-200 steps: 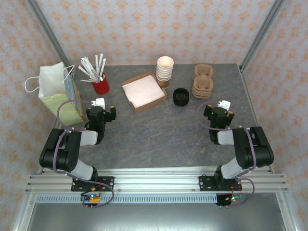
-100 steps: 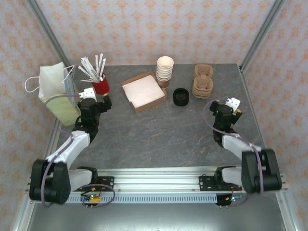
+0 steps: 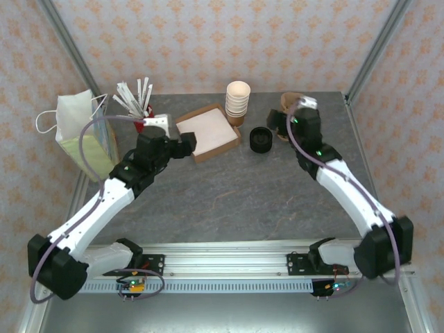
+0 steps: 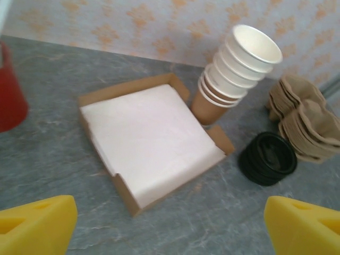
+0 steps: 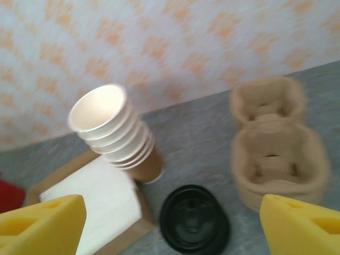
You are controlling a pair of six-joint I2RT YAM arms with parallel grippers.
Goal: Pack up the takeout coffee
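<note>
The takeout coffee is out of view. A stack of lidless cream cups [image 3: 237,103] stands at the back, beside a pile of loose black lids [image 3: 261,139]. My left gripper [image 3: 189,143] hovers at the near left corner of the brown napkin box [image 3: 208,132]. In the left wrist view its yellow fingers [image 4: 34,226] stand wide apart, open over bare table. My right gripper [image 3: 276,123] hangs just right of the lids. The right wrist view has it [image 5: 170,228] open above the black lids [image 5: 195,219], with the cup stack [image 5: 117,133] behind.
Stacked pulp cup carriers [image 3: 291,118] sit at the back right, partly under my right wrist. A red cup of sticks [image 3: 144,123] and a white-and-green paper bag [image 3: 83,135] stand at the left. Metal frame posts border the grey table [image 3: 229,201].
Both arms have unfolded from the near edge and reached toward the back, the left to the napkin box, the right to the lids and carriers. The left gripper stays open; the right is starting to close.
</note>
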